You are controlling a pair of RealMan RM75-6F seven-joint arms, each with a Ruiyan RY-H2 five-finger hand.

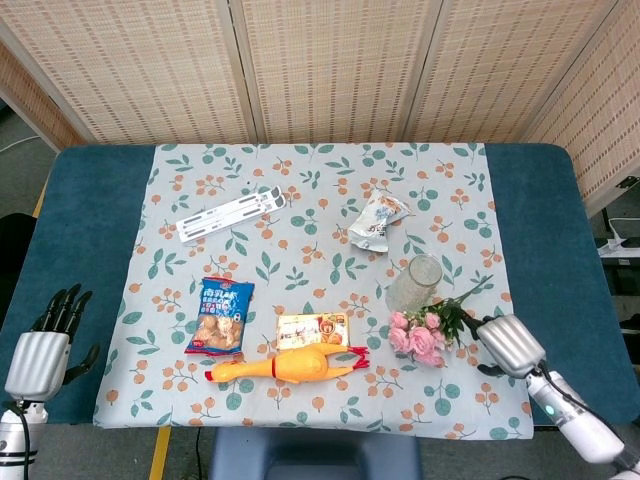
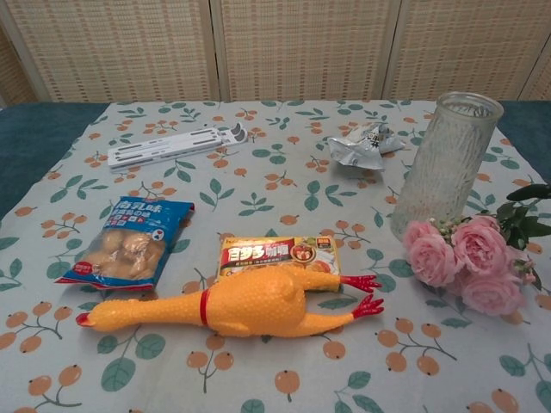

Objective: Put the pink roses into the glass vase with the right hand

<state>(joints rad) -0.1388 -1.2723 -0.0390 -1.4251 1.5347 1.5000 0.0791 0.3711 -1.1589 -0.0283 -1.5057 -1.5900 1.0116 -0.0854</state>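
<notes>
The pink roses [image 1: 420,335] lie on the floral cloth, blooms toward the front and green stems [image 1: 462,300] running back right. In the chest view the roses [image 2: 465,258] lie against the foot of the upright, empty glass vase [image 2: 443,163]. From the head view the vase [image 1: 415,282] stands just behind the blooms. My right hand [image 1: 508,345] hovers just right of the stems, its silver back up and nothing in its grasp. A dark fingertip [image 2: 529,191] shows over the stems at the chest view's right edge. My left hand [image 1: 40,355] hovers at the front left, fingers spread.
A yellow rubber chicken [image 1: 285,365] and a small food box [image 1: 312,330] lie left of the roses. Farther left is a blue snack bag [image 1: 222,315]. A foil packet [image 1: 378,220] and a white plastic strip [image 1: 230,215] lie toward the back.
</notes>
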